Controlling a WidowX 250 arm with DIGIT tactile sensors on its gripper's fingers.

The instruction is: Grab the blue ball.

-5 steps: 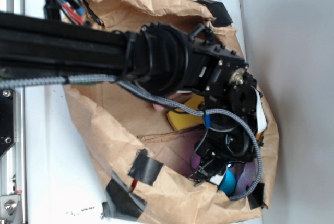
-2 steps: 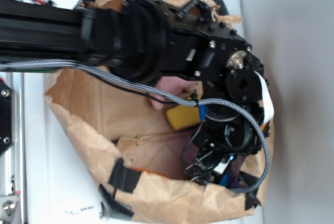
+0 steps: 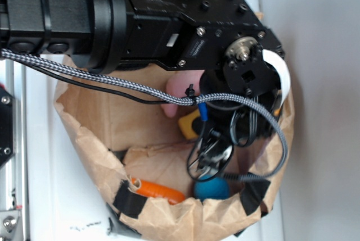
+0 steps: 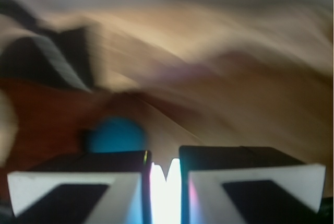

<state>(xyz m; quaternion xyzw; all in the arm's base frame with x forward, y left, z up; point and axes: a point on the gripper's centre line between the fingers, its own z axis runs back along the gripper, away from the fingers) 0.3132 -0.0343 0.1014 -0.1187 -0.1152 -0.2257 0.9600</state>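
Note:
The blue ball (image 3: 212,188) lies on the bottom of a brown paper bag (image 3: 84,134), near its front wall. In the exterior view my gripper (image 3: 211,154) hangs inside the bag just above the ball, mostly hidden by cables. The wrist view is blurred. There the blue ball (image 4: 116,135) shows beyond the left finger (image 4: 88,164), outside the jaws. The gripper (image 4: 164,156) is shut to a thin bright slit with nothing between its fingers.
An orange toy carrot (image 3: 160,191) lies left of the ball against the bag's taped front wall. A yellow sponge wedge (image 3: 189,124) and a pink object (image 3: 179,92) sit farther back, partly under the arm. Bag walls (image 4: 235,78) rise all round.
The arm has lifted toward the camera and shifted left. The ball, earlier tucked beside the fingers, now lies uncovered on the bag floor, and the carrot shows more fully.

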